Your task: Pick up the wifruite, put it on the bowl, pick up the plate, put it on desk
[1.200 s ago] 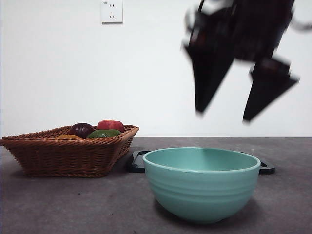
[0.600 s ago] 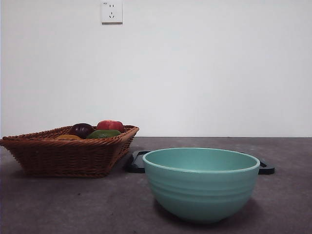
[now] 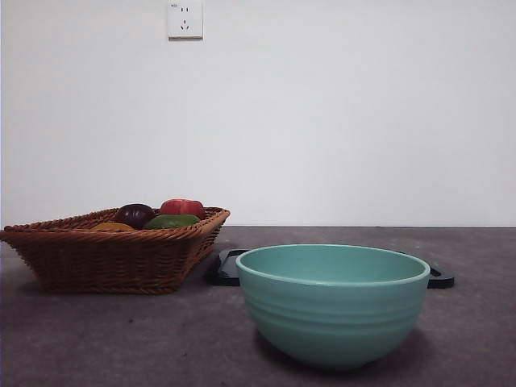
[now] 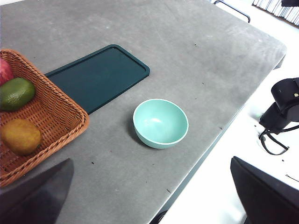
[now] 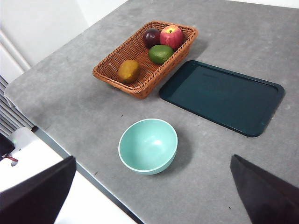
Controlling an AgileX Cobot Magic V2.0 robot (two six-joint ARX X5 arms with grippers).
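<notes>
The wifruite (image 5: 129, 71) lies in the wicker basket (image 5: 140, 86), brownish-orange and oval; it also shows in the left wrist view (image 4: 21, 136) and barely over the basket rim in the front view (image 3: 113, 226). The mint-green bowl (image 3: 333, 302) stands empty near the desk's front edge (image 4: 160, 122) (image 5: 148, 145). The plate, a dark green flat tray (image 5: 222, 95) (image 4: 98, 74), lies on the desk (image 3: 121, 339) behind the bowl, to the right of the basket. My left gripper (image 4: 151, 160) and right gripper (image 5: 153, 157) are both open and empty, high above the desk. Neither shows in the front view.
The basket (image 3: 113, 254) also holds a dark purple fruit (image 5: 151, 36), a red apple (image 5: 171, 36) and a green fruit (image 5: 160, 53). A black arm base (image 4: 285, 107) stands off the desk's edge. A wall socket (image 3: 185, 18) is behind.
One second ago an arm with open jaws hung at the top right of the front view. It has left that view. The bowl, tray and basket have not moved.
</notes>
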